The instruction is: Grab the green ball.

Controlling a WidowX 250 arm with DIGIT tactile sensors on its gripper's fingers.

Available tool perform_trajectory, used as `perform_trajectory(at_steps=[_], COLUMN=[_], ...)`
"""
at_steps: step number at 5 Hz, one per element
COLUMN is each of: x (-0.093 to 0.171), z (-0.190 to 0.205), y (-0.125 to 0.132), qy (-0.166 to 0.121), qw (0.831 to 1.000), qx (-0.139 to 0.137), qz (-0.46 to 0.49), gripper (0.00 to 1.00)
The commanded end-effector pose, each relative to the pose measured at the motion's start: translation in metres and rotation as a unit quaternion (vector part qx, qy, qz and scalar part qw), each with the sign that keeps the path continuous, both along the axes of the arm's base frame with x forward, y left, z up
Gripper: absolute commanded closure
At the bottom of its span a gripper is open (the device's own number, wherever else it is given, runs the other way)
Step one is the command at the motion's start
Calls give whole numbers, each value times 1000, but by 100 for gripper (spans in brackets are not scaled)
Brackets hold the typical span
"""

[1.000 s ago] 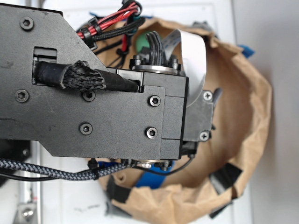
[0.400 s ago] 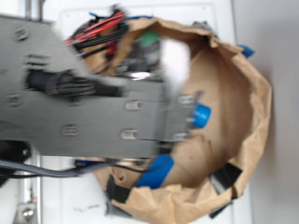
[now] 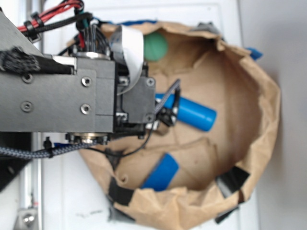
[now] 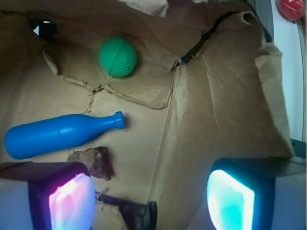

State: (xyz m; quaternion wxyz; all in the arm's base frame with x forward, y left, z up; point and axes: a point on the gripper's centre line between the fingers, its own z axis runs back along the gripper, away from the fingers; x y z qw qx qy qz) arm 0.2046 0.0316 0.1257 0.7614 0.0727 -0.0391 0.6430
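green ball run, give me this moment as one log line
stage: approach | gripper: open, empty | green ball: free on paper liner | blue pin, brown rock: nearer gripper

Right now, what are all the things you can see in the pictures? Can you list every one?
green ball: one, green, on the brown paper floor, beyond the bottle's neck, untouched.
blue bottle-shaped pin: one, blue, lying on its side, cap end toward the middle.
brown rock: one, brown, just below the pin, near the pink-lit finger.
brown paper bag: one, brown, crumpled walls around everything, patched with black tape.
blue tape: at least one strip, blue, on the bag's lower inside wall.
red object: one, red, outside the bag at the wrist view's top corner; too cut off to name.
gripper: one, black, fingers apart and empty, glowing pink and cyan, above the bag floor.
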Motion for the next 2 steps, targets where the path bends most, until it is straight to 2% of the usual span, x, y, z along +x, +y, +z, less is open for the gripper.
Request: perform_trajectory(at_steps=[1,2], x=[17,12], z=[-3,4], y=[9,7], qy=[7,11], qw=[998,997], qx=[10,6], qz=[63,71], gripper=[0,0])
